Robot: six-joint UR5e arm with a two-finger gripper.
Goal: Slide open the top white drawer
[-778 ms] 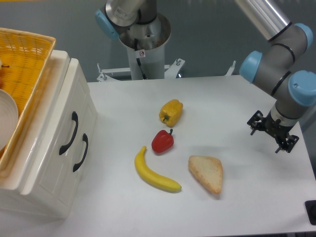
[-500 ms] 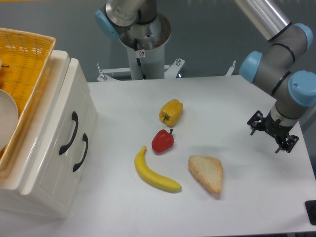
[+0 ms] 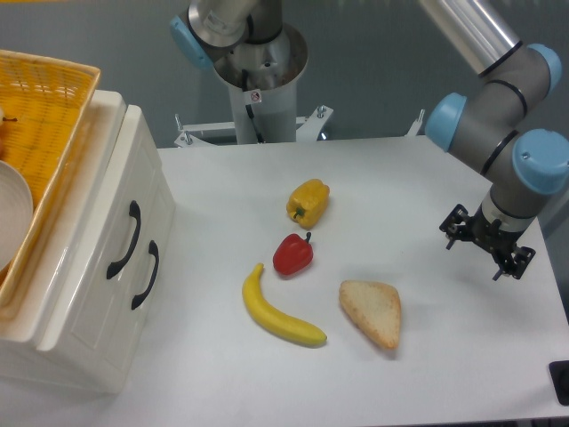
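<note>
At left, glossy panelled top white drawer (image 3: 107, 240) shut.

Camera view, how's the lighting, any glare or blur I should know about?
Camera view: even, soft overhead light with faint shadows under the curved yellow banana; mild sheen on the glossy cream-white top drawer, black handle still clear; the black two-finger gripper looks small and slightly soft, so how its jaws stand is hard to read.

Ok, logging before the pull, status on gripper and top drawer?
Gripper open, empty, far right of table. Top white drawer shut, handle untouched. Peppers, banana, bread lie between.
</note>
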